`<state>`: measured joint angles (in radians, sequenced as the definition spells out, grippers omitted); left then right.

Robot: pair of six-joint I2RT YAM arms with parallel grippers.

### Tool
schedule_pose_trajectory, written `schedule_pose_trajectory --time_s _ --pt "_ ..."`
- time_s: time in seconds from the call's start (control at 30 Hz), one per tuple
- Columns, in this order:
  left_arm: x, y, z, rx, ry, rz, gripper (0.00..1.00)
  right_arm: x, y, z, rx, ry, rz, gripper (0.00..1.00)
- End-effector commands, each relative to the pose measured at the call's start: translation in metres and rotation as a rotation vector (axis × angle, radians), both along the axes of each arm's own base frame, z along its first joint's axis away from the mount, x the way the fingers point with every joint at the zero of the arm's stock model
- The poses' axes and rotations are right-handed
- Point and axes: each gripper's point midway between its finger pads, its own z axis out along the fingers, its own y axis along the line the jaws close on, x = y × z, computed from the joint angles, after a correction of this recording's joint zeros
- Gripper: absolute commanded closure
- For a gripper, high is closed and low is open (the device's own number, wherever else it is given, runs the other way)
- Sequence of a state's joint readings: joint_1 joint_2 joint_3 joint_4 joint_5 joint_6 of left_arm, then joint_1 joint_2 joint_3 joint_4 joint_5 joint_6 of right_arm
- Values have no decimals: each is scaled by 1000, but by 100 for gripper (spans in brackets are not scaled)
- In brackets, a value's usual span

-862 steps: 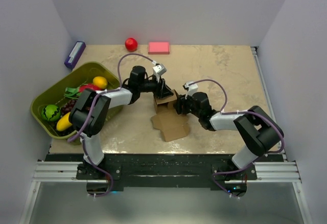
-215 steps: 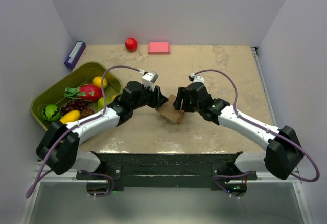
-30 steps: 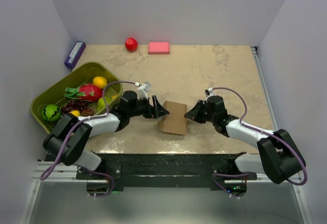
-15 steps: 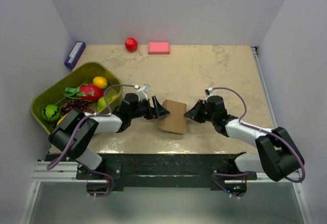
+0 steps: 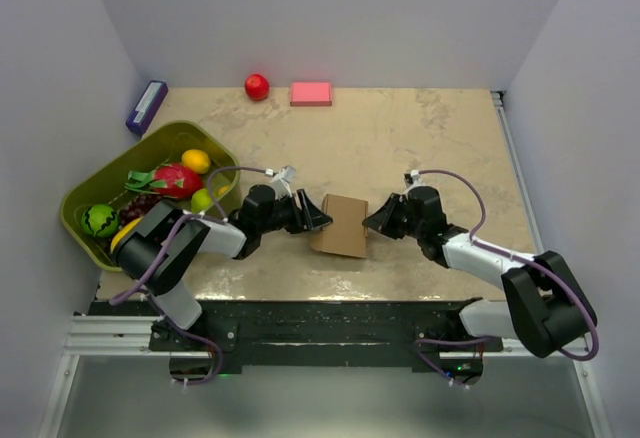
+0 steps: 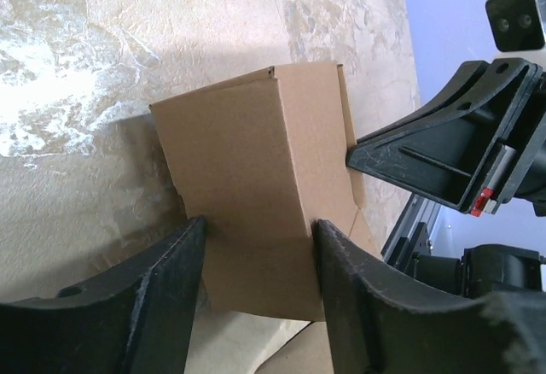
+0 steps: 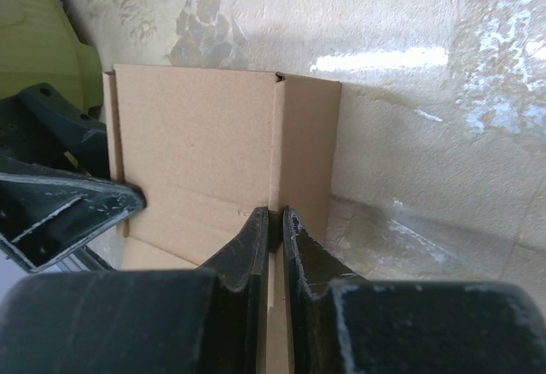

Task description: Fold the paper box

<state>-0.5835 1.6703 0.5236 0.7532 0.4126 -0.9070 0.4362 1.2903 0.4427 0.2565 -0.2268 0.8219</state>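
Top external view: the paper box is seen as a small brown carton standing on the desk, close to the near edge and about midway between the two arms. In the left wrist view one creased corner is turned upward, and a flap edge is seen at the box's right side.

The box is straddled at its left end by the left claw. Its two black fingers are set at a middling width, one on each side of the carton, and still closing, so the box is not yet gripped. From the right, the box is met by the right claw. Its fingers are drawn almost together, and a thin strip of cardboard (an edge or flap of the same carton) is pinched between them, just below the vertical seam.

Both forearms are laid low over the desk, pointing inward at the box.

Farther out, a green basket holding fruit is placed at the left, just beside the left arm. Along the far edge, well apart from the box, a purple box, a red ball and a pink block are lined up.
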Motion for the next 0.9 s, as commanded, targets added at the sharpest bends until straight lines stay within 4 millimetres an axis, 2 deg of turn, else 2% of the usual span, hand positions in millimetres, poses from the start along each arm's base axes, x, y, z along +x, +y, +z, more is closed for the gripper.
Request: schedule_pose_trajectory --time_s 0.0,0.07,0.13,0.23,0.27,0.33,0.47,0.67,0.87 --pt "-14 -33 32 -154 -31 -115 53 -29 -19 -42 -129 127 12 100" --pt "-15 -34 34 -162 -31 -119 57 -29 -21 -43 -136 128 8 100" --pt "-15 -35 34 -158 -35 -118 55 -29 -21 -44 -133 130 9 100" --pt "-17 -34 29 -143 -25 -120 43 -29 -20 -45 -128 136 6 100" --pt "-17 -32 29 -139 -25 -113 37 -30 -21 -47 -132 143 3 100" --pt "-17 -30 27 -125 -24 -106 30 -30 -24 -55 -152 163 -11 100" --pt "-19 -22 29 -100 -38 -79 23 -38 -24 -70 -127 217 -7 100" --pt "-26 -4 21 -55 -30 -32 20 -37 -26 -69 -105 213 -29 100" --pt "-29 1 22 -63 -30 -23 19 -36 -35 -65 -132 203 -49 100"
